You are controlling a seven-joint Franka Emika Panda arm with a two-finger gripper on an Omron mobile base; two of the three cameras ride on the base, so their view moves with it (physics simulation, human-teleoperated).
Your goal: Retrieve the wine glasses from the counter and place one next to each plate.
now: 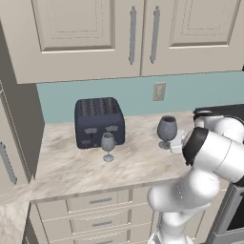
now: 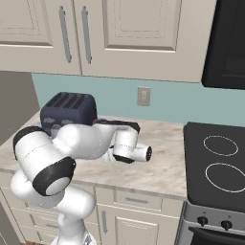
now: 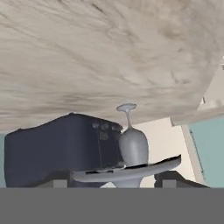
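One smoky grey wine glass stands on the beige marbled counter (image 1: pixel 71 167), and another is held up above it. One wine glass (image 1: pixel 108 145) is just in front of the toaster. The other wine glass (image 1: pixel 167 129) is further right, with my gripper (image 1: pixel 173 141) reaching in from the right and shut on it low on the stem. In the hand view, which is rolled upside down, that glass's round foot (image 3: pixel 127 171) lies between my fingertips, and the far glass (image 3: pixel 132 146) stands beyond it. My forearm hides the gripper in the right base view. The plates are out of view.
A dark blue toaster (image 1: pixel 99 121) stands at the back of the counter against the teal wall. Cream wall cabinets (image 1: pixel 133 33) hang above. A black stove top (image 2: pixel 217 162) adjoins the counter on the right. Drawers (image 1: pixel 100 202) run below the counter edge.
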